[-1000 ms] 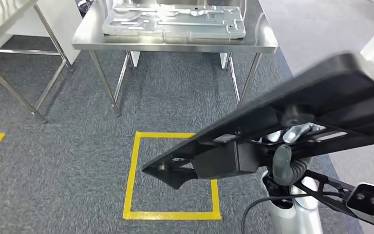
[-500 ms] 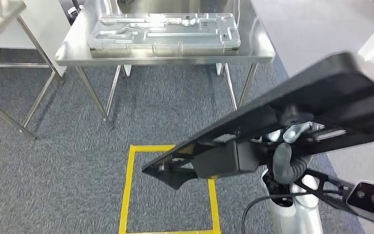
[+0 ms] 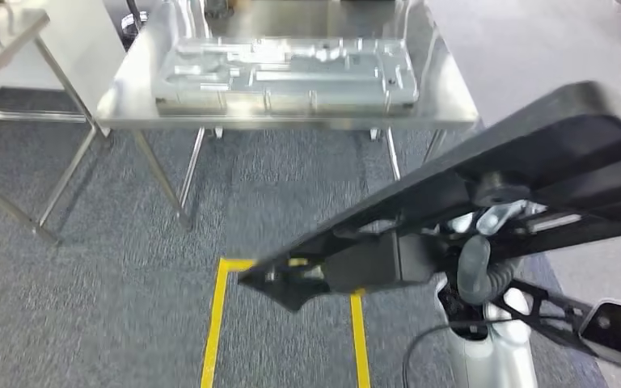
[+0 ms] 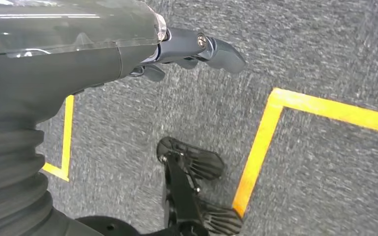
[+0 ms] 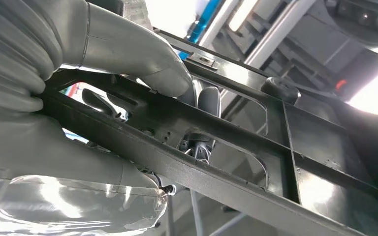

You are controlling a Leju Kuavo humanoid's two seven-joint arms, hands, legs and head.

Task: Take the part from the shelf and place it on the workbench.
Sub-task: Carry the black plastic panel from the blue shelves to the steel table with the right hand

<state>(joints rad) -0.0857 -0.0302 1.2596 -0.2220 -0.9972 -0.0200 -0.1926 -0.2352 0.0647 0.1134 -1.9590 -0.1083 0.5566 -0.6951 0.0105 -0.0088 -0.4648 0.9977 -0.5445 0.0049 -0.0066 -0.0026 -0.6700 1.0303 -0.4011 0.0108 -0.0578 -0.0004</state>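
Right robot hand [image 5: 142,98] clamped on the black part [image 3: 517,178], thumb on one side of a rib and dark fingers [image 5: 209,101] on the other. Part held tilted over the grey carpet (well short of the steel counter [image 3: 445,89] ahead). Silver plate [image 3: 287,73] lying flat on that counter. Left robot hand [image 4: 192,49] hanging over the yellow floor tape [image 4: 261,142], holding nothing, fingers loosely apart.
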